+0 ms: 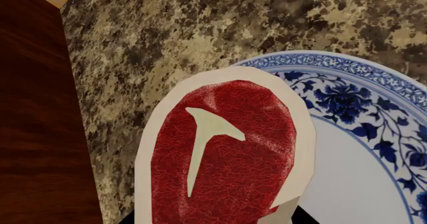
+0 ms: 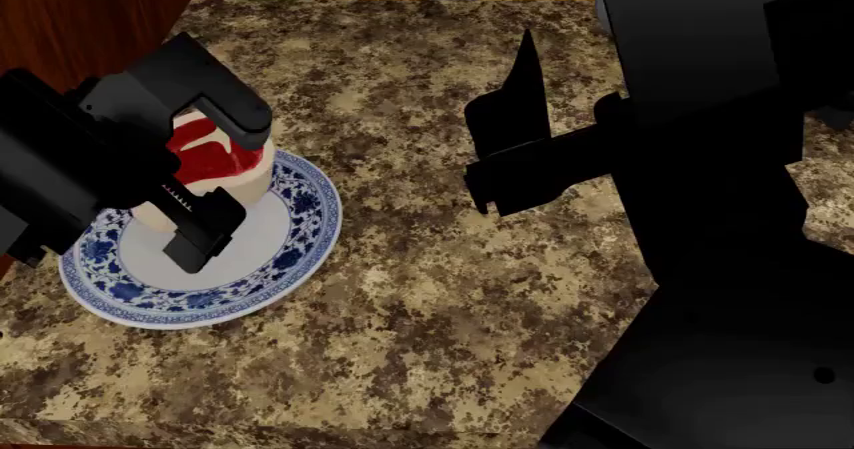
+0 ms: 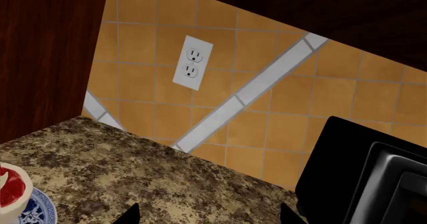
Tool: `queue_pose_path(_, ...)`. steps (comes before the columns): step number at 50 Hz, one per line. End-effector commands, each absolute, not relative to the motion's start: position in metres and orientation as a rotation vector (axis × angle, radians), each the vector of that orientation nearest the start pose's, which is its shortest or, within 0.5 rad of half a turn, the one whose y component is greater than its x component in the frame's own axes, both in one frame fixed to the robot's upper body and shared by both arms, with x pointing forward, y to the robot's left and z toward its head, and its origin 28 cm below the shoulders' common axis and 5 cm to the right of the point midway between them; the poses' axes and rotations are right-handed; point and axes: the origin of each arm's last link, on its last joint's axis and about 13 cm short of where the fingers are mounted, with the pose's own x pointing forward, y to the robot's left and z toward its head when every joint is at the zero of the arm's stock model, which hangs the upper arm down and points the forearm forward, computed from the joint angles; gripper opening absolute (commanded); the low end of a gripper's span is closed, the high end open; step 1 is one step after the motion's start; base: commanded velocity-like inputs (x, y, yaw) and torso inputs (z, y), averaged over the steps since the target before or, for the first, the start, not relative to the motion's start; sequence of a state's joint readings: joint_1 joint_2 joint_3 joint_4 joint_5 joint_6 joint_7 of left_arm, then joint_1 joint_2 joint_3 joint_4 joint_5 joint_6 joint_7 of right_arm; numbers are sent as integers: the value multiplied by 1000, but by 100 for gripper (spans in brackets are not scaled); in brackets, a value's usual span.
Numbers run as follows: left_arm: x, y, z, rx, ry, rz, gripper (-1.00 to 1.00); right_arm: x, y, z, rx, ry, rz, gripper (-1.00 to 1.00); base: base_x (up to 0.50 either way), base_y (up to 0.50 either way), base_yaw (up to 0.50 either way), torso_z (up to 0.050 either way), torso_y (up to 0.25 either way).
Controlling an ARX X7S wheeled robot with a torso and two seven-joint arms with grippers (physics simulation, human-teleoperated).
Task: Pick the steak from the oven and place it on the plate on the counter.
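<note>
Steak held over the plate

The left end effector (image 2: pixel 200 174) grips the steak (image 2: pixel 214 159) just above the plate (image 2: pixel 287 254) on the worktop (image 2: pixel 441 319); the right end effector (image 2: pixel 514 139), well apart, is open.

**No readable text anywhere in these shots**

Looked through all three views and there's honestly nothing to read. No words, brand names, numbers or signs. The closest thing to a mark is the white T-shaped bone on the steak (image 1: pixel 223 159), and that's just part of the meat, not lettering. The plate (image 1: pixel 373 109) rim only has a blue floral pattern, the wall outlet (image 3: pixel 193 62) is blank, and the black appliance (image 3: pixel 363 171) on the counter (image 2: pixel 441 299) shows no label or logo.
</note>
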State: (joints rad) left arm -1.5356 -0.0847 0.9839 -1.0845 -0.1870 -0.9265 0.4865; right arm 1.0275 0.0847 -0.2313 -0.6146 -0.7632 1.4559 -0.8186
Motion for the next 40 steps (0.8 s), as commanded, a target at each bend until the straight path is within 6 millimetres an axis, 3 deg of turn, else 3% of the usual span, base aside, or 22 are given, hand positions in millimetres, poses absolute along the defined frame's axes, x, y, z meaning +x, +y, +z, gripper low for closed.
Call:
queue_pose_path(1,411,231,244,656,741,-267,-100,255,-126,301,-322,-131,120,100,0,0,0,10,0)
queue_pose_path(22,407,231,232,646,775,-289,-100,254,-127,300,-321,-130,118,100,0,0,0,0,0)
queue_pose_path(23,406,230,233,643,774,-297,100,254,-127,301,-321,-130,118,100,0,0,0,0,0)
queue_pose_path(35,394,225,259,634,677,-313,100,254,-126,301,-321,-133,121,100,0,0,0,0,0)
queue_pose_path(40,386,222,279,636,615,-311,100,254,-126,302,-321,-136,123,100,0,0,0,0,0)
